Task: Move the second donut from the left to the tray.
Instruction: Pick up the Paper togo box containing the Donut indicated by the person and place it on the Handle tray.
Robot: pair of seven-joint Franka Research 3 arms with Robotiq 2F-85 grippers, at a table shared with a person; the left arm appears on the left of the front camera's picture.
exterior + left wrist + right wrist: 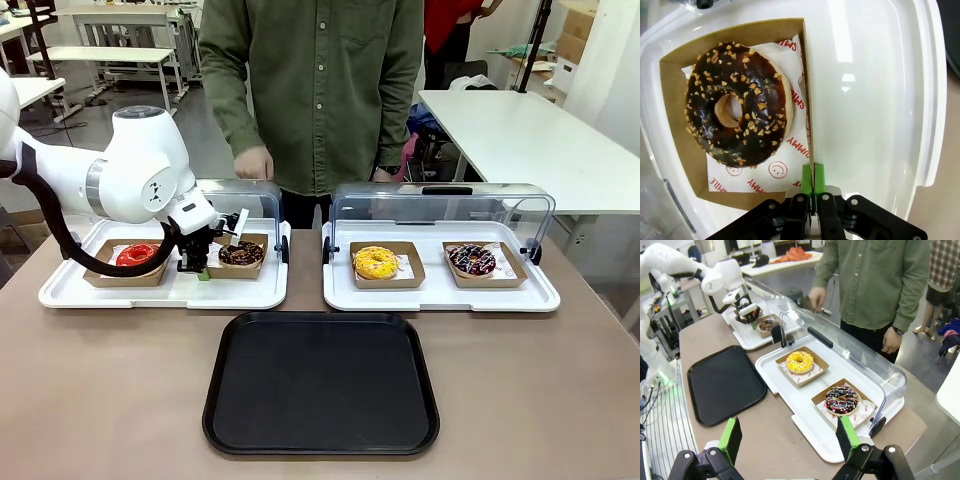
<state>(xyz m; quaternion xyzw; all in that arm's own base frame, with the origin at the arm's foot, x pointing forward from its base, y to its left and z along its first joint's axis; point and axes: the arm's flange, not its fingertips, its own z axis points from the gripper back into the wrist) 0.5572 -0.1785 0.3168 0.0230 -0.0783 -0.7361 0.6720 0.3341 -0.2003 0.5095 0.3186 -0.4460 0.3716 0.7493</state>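
The second donut from the left (241, 253) (737, 102) (768, 324) is chocolate-iced with light sprinkles. It lies in a shallow brown cardboard box (671, 120) on the left white tray (160, 292). My left gripper (197, 268) (812, 175) (747, 315) is shut on that box's side wall, with the green pads pinching the cardboard beside the donut. The black tray (320, 385) (722, 382) lies bare at the table's near middle. My right gripper (789, 440) hangs open high above the table's right end, holding nothing.
A red-iced donut (137, 255) sits left of the held box. The right white tray (440, 295) carries a yellow donut (375, 262) and a dark drizzled donut (472, 260). Both clear lids stand open at the back. A person in a green shirt (320, 90) stands at the far edge.
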